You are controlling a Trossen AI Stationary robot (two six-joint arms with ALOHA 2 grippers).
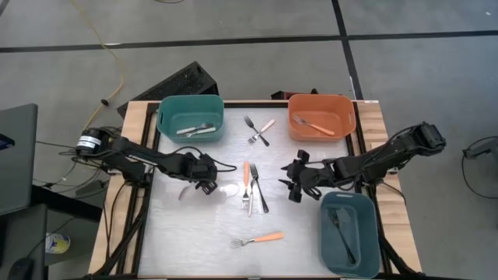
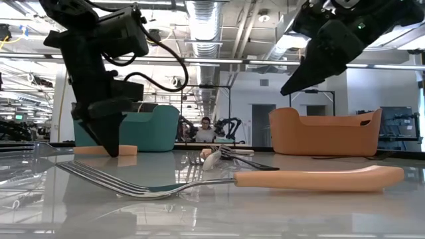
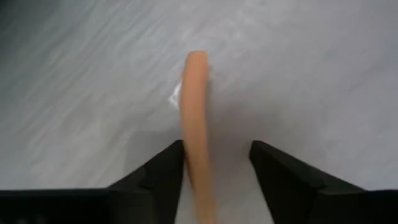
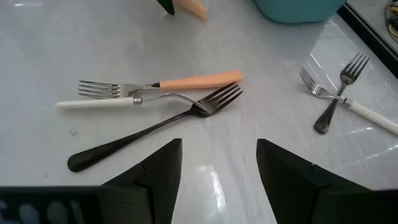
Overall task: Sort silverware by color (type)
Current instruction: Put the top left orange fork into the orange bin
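Three bins (image 1: 191, 117) hold forks; seven forks (image 1: 250, 187) remain on the worktop, left gripper (image 3: 216, 163) open around an orange handle (image 3: 196, 112), right gripper (image 4: 219, 158) wide, empty.

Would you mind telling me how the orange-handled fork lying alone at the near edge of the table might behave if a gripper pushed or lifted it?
The orange-handled fork looks rigid, so it should not flop. Lying flat on the glossy table, it would probably slide or spin rather than roll. Its low profile likely leaves fingers little to pinch.

forks (image 1: 250, 187) crowding centre, bins (image 1: 190, 118) flanking
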